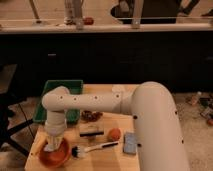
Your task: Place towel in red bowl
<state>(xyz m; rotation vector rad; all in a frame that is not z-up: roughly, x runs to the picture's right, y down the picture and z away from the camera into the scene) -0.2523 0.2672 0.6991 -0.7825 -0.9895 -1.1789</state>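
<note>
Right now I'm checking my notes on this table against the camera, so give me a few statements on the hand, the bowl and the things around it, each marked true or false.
1. The hand is over the red bowl at the table's front left. True.
2. The green tray sits at the back left of the table. True.
3. The brush lies inside the green tray. False: it lies on the table, right of the red bowl.
4. The orange ball is in the red bowl. False: it rests on the table, right of the bowl.
5. Light towel shows at the bowl under the hand. True.
</note>
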